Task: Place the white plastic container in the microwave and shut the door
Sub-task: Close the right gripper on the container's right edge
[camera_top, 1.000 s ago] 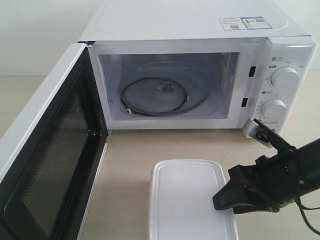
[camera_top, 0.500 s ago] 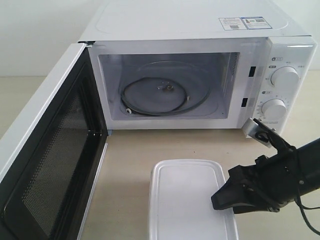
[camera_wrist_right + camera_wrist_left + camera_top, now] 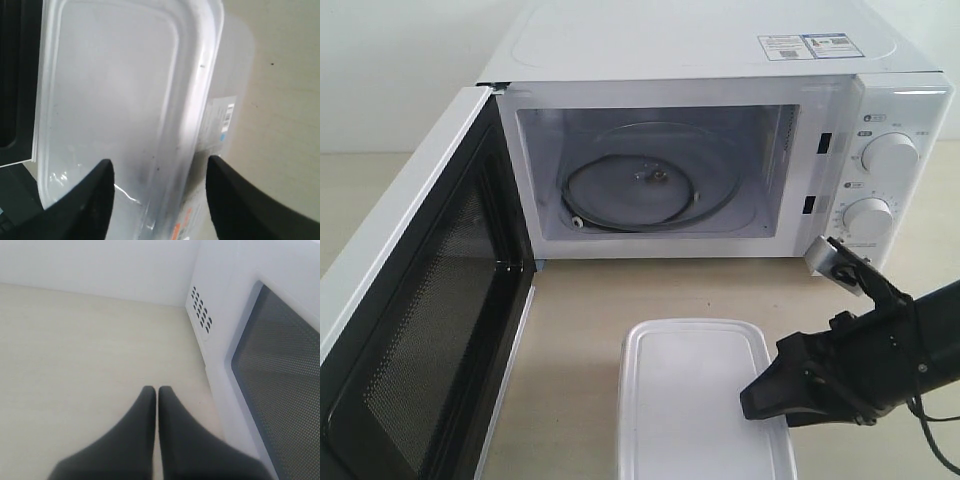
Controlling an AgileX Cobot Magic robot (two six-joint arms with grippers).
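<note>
The microwave sits at the far side of the table. Its door is swung wide open to the left, the black mesh inner face turned toward the cavity. Inside, the glass turntable is bare. Two round dials stand one above the other on the right panel, and stickers lie on the top.

The white plastic container rests on the table near the front edge of the scene, in front of the cavity and right of the door, with its lid on. A small label shows on its side wall.

The right pincer reaches in from the right with its fingers apart. One is over the lid and the other outside the container's right rim; they may be touching, but I cannot tell.

The left pincer has its fingers pressed together, holding nothing, above bare table beside the door's outer face.
</note>
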